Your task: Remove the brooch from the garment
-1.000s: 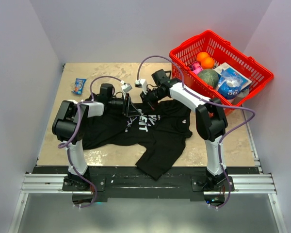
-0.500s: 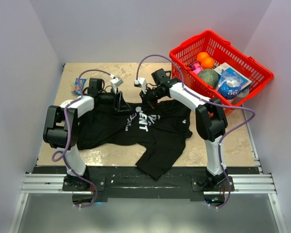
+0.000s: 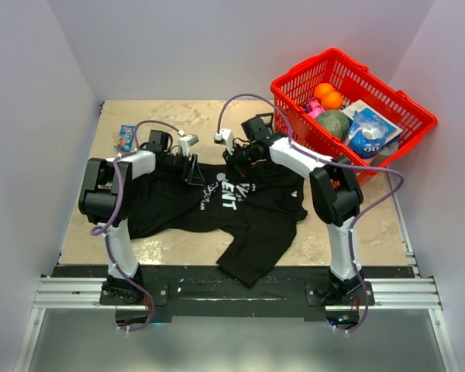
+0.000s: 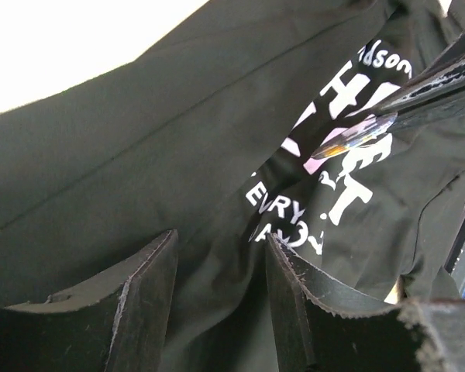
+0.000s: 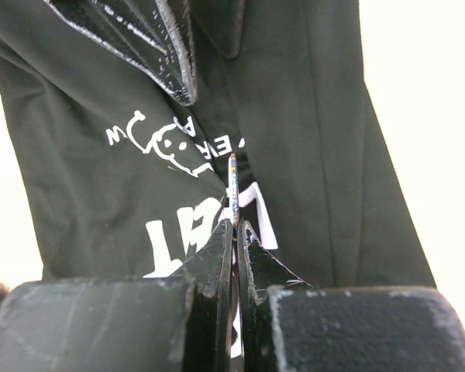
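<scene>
The brooch is pinched edge-on between the closed fingertips of the right gripper, showing in the right wrist view as a thin, shiny sliver that sticks out past the tips toward 12 o'clock. In the left wrist view it appears as a narrow, shiny sliver with orange and blue colours at the end of those dark fingers, which reach in from 2 o'clock. It sits in front of the white lettering on the garment; whether it touches the cloth cannot be told. In the overhead view the brooch is too small to make out. The black shirt lies spread and rumpled on the table, with one sleeve trailing toward 6 o'clock. The right gripper hangs over the shirt's upper edge. Just beside it at 9 o'clock is the left gripper, low over the cloth. Its fingers stand apart, with only shirt fabric showing in the gap and nothing clamped. A red basket at 2 o'clock holds two oranges and other goods. A small blue packet lies on the table at 10 o'clock.
</scene>
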Robot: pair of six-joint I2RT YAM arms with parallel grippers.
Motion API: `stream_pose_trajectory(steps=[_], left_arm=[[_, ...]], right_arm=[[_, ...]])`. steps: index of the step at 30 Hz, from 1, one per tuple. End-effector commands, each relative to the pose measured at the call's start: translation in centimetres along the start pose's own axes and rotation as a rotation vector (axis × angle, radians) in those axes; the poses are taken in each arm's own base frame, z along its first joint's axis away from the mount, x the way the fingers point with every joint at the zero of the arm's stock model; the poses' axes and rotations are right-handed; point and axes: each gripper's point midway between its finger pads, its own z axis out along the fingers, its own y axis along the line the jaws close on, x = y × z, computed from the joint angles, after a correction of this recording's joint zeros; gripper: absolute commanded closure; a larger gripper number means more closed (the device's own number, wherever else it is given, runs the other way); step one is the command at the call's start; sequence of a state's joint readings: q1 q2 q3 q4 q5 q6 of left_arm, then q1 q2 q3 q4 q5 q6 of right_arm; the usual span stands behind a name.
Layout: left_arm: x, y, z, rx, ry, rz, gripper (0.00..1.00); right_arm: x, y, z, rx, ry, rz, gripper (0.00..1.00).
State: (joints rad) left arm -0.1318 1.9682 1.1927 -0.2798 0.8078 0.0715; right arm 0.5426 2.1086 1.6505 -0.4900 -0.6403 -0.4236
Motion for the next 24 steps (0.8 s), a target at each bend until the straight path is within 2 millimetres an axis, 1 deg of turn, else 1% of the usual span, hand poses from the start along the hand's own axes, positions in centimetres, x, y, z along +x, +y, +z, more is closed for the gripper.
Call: stream_pose_trajectory(steps=[1,4,6,7,11,12,14,15,16,18,19,21,22,23,24], left_arm=[[0.6,0.5,0.0,-0.024,0.028,0.007,0.47],[1.7,0.9,0.2,-0.033,0.056,-0.015,0.48],[1.9,0.9,0.2,-0.035,0.061,-0.016,0.48],[1.7,0.8,0.2,-0.03,0.055,-0.006,0.48],[0.8,-1.2,-0.1,0.06,0.008,0.042,0.48],[0.5,-1.4,-0.3,0.058,-0.003,0.053,0.48],[0.7,-1.0,-0.3,0.033,0.004,0.047,0.48],[1.1,-0.6,-0.1,0.023,0.02,0.033,0.49],[1.5,-0.5,-0.1,0.017,0.043,0.019,0.49],[2.2,-0.2,0.0,0.011,0.071,0.001,0.5],[2.7,-0.3,-0.1,0.013,0.087,-0.007,0.5],[3.2,-0.6,-0.2,0.022,0.092,-0.009,0.5],[3.5,-0.7,-0.2,0.024,0.094,-0.014,0.5],[3.6,-0.8,-0.2,0.027,0.093,-0.016,0.5],[3.6,-0.8,-0.3,0.027,0.093,-0.018,0.5]], right_arm=[[-1.1,0.8,0.6,0.016,-0.022,-0.064,1.0],[-0.3,1.2,1.5,0.021,0.008,-0.076,1.0],[0.1,1.4,1.8,0.027,0.022,-0.078,1.0],[0.2,1.5,1.9,0.028,0.024,-0.08,1.0],[0.6,1.5,2.0,0.041,0.038,-0.095,1.0],[0.8,1.6,2.0,0.047,0.047,-0.1,1.0],[0.6,1.0,1.7,0.088,0.047,-0.123,1.0],[0.8,0.9,1.7,0.102,0.048,-0.128,1.0],[0.3,0.3,1.6,0.136,0.034,-0.155,1.0],[0.1,0.3,1.2,0.168,0.02,-0.184,1.0],[-0.5,-0.2,1.1,0.199,-0.001,-0.216,1.0],[-0.4,0.2,1.0,0.215,-0.008,-0.262,1.0],[-1.0,0.1,1.0,0.228,-0.031,-0.332,1.0],[-0.4,0.6,0.9,0.232,-0.031,-0.363,1.0],[-1.6,0.5,0.8,0.255,-0.08,-0.418,1.0]])
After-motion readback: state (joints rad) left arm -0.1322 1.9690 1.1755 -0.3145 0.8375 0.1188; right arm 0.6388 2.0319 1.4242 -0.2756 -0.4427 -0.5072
